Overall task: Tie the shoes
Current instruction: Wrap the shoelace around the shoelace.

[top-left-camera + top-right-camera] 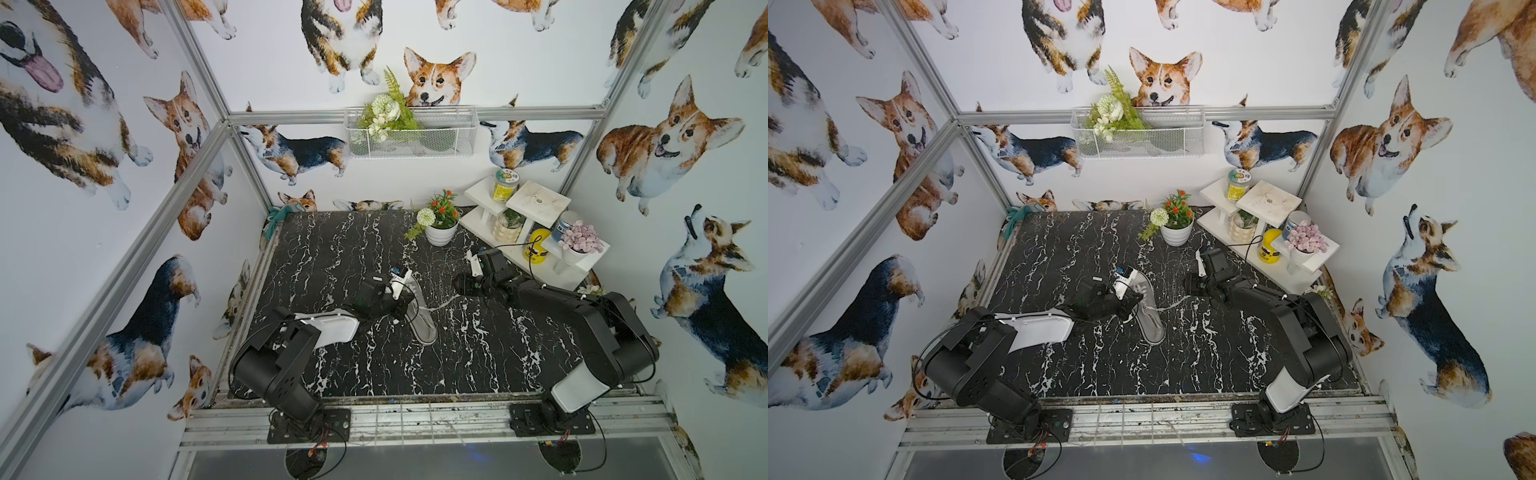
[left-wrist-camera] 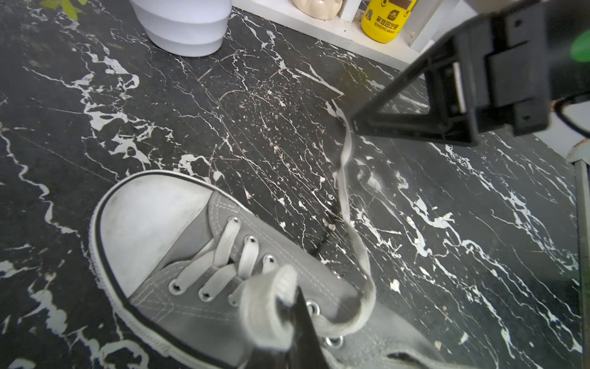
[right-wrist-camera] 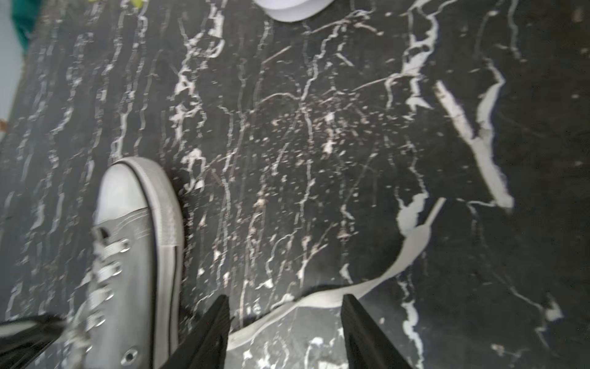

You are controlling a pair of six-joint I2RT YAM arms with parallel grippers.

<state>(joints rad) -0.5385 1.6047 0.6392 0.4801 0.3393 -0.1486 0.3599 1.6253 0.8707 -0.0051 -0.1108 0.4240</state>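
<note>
Looking down from above, the sneaker sits about mid-desk, toe toward the back wall. The left tool is parked right over its eyelets and the right tool is off to the side, with one white lace trailing across the desk toward it. From the left wrist camera, the left tool is pinched together on a small fold of lace just above the top eyelets, and the free strand snakes off to where the right tool's tip hovers by its end. The right wrist camera is a bit blurry, but the right tool has its fingers spread apart, and the strand lies flat on the desk between them, not gripped. My guess is we're at the loop-making stage. The next move needs the right tool to drop, pinch that strand and bring it around the held fold without dragging the sneaker.
</note>
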